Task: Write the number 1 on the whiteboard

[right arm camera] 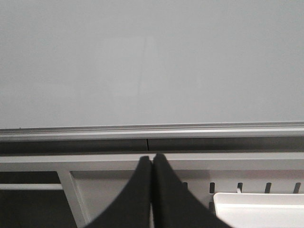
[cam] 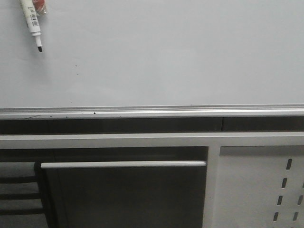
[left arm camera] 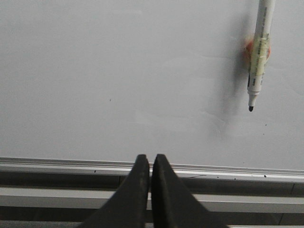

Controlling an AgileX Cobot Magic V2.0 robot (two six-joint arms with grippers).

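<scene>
The whiteboard (cam: 161, 57) fills the far half of the front view, with a silver edge rail (cam: 152, 112) along its near side. No pen stroke for the number 1 shows on it, only tiny dark specks. A white marker (cam: 31, 21) with a black tip lies at the board's far left, uncapped, with something red-orange beside its barrel. It also shows in the left wrist view (left arm camera: 260, 57). My left gripper (left arm camera: 150, 159) is shut and empty over the rail. My right gripper (right arm camera: 152, 158) is shut and empty, short of the board (right arm camera: 152, 61). Neither gripper shows in the front view.
Near the board runs a light grey frame bar (cam: 152, 140). Below it are a dark opening with a silver handle bar (cam: 123, 164) and a grey panel with slanted slots (cam: 266, 190). A white tray corner (right arm camera: 261, 209) shows in the right wrist view.
</scene>
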